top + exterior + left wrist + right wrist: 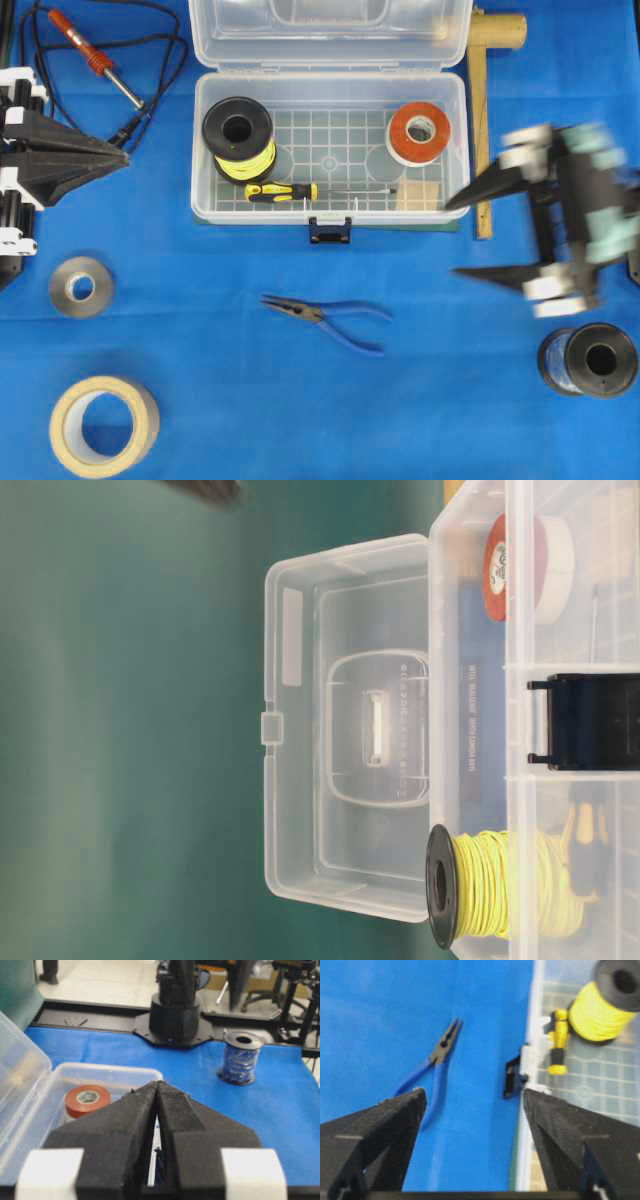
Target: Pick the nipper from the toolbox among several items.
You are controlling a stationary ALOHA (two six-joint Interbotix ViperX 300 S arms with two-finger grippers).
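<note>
**Pliers out on the cloth, box open behind**

Lying flat on the blue cloth (200, 420), the pliers (326, 317), just in front of the clear box (330, 205) and apart from its dark front latch (330, 231). Dark tips pointing to the left of the overhead view, blue handles spreading toward the right. Clear of both grippers, held by neither.

Box lid swung back and open. Inside on the grid floor: black spool of yellow wire (238, 137) at the left end, red-and-white tape roll (419, 132) at the right end, yellow-and-black screwdriver (283, 192) along the front wall, small wooden block (417, 194) in the front right corner.

Right gripper (468, 236) blurred, hovering beside the right end of the box, fingers spread wide with nothing between them. From its own camera, pliers visible between the two dark fingers, box wall and latch alongside.

Left gripper (122, 155) off at the left edge of the overhead view, fingers pressed together to a point, nothing in them.

Around the cloth: a soldering iron (95, 60) with its black cable near the top left, a grey tape roll (81, 287) and a larger tan tape roll (104, 426) at lower left, a dark spool (590, 360) at lower right, a wooden mallet (483, 110) lying beside the right side of the box.
</note>
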